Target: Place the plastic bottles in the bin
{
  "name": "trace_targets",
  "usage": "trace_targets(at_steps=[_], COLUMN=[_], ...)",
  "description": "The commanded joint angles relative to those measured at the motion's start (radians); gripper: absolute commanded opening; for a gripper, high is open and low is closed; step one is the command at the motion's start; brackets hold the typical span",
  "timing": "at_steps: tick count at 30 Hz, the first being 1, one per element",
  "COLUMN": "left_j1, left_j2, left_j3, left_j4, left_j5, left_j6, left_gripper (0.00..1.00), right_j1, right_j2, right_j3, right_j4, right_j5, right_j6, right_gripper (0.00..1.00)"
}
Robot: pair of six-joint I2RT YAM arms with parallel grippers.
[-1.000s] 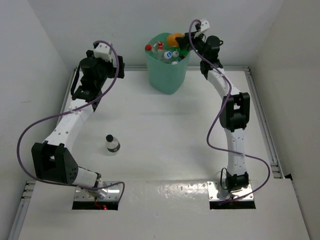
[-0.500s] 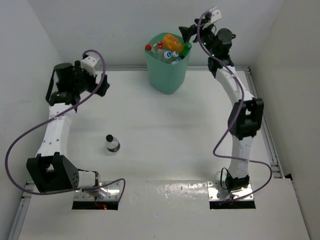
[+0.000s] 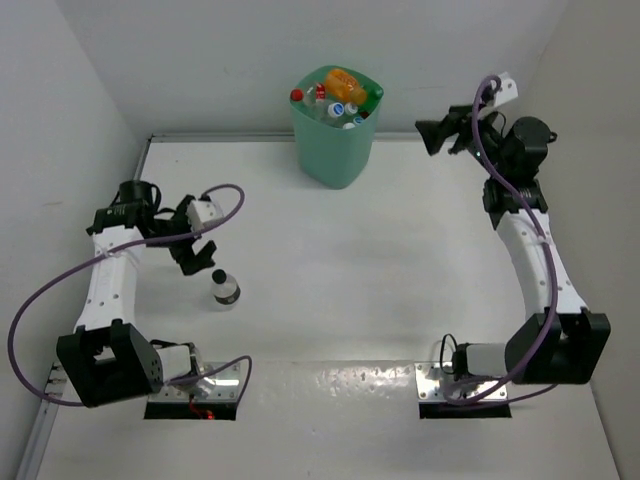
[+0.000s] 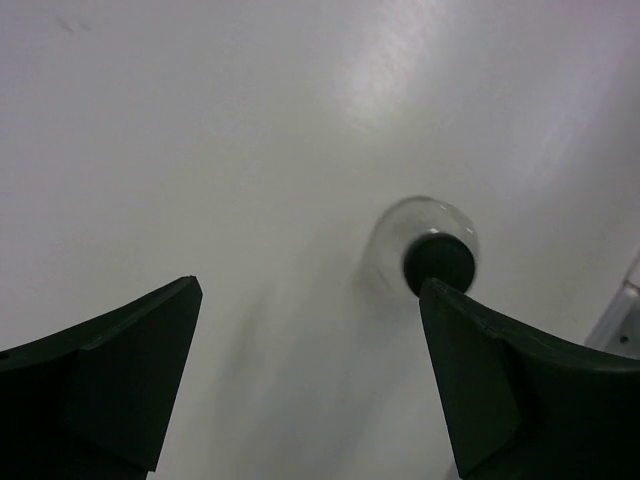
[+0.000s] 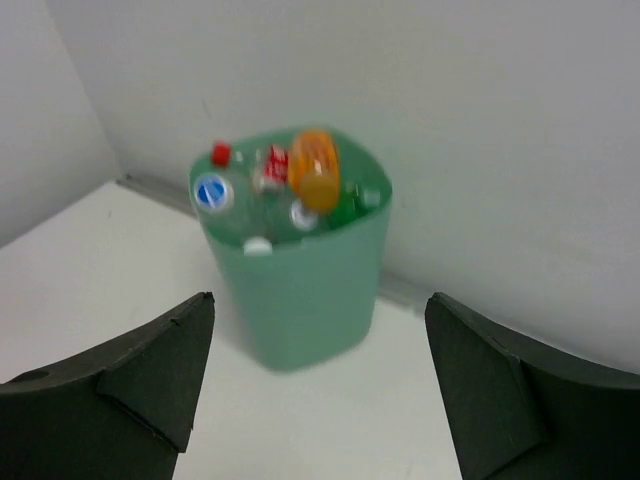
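Bin (image 3: 333,150) is sitting at the middle of the far edge of the table (image 3: 350,260), upright, and bottles are piling up to its rim. Right gripper (image 3: 430,137) is hanging in the air toward the far-right corner, well apart from the bin and facing it. Its jaws are standing wide with nothing between them. Left gripper (image 3: 197,252) is hovering low near the left edge, jaws also spread wide, gripping nothing. Orange bottle (image 3: 345,80) is lying on top of the pile, with a green bottle (image 3: 372,97) beside it and blue-capped (image 3: 337,109) and red-capped (image 3: 297,96) ones showing. One clear black-capped bottle (image 3: 226,289) is standing upright on the table toward the near-left corner, just beside the left gripper, not touching its fingers (image 4: 480,380).
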Motion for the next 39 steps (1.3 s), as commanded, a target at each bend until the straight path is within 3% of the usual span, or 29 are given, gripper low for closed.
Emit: trace_targets(at_steps=[1,4,10,18,27,33,39], left_j1=[0.010,0.001,-0.048,-0.097,-0.137,-0.173,-0.202], left_j2=[-0.064,-0.136,-0.188,-0.156,-0.084,-0.029,0.022], left_j3=[-0.084,-0.177,-0.260,-0.351,-0.372,-0.372,-0.363], left_j4=[-0.130,-0.141,-0.107,0.152,0.220,0.229,0.249], left_j5=[-0.007,-0.016,-0.030,-0.070,-0.050,-0.050,-0.061], left_j6=[0.244,0.322,0.310,0.104,0.083,0.061,0.040], left_gripper=[0.98,0.99,0.99,0.99,0.99,0.88,0.59], right_j1=[-0.054,-0.073,-0.084,-0.081,-0.082,-0.080,-0.082], right_j2=[-0.080,-0.143,-0.191,-0.184,-0.174,-0.164,-0.165], right_j3=[-0.094,-0.173,-0.217,-0.215,-0.210,-0.213,-0.221], right_j4=[-0.145,-0.179,-0.220,-0.228,-0.260,-0.265,-0.263], right_j5=[-0.053,-0.055,-0.061,-0.064,-0.084,-0.085,-0.082], right_j6=[0.020,0.004,-0.006,-0.006,-0.029,-0.035,-0.045], right_gripper=[0.85,0.85,0.85,0.85,0.83,0.83,0.82])
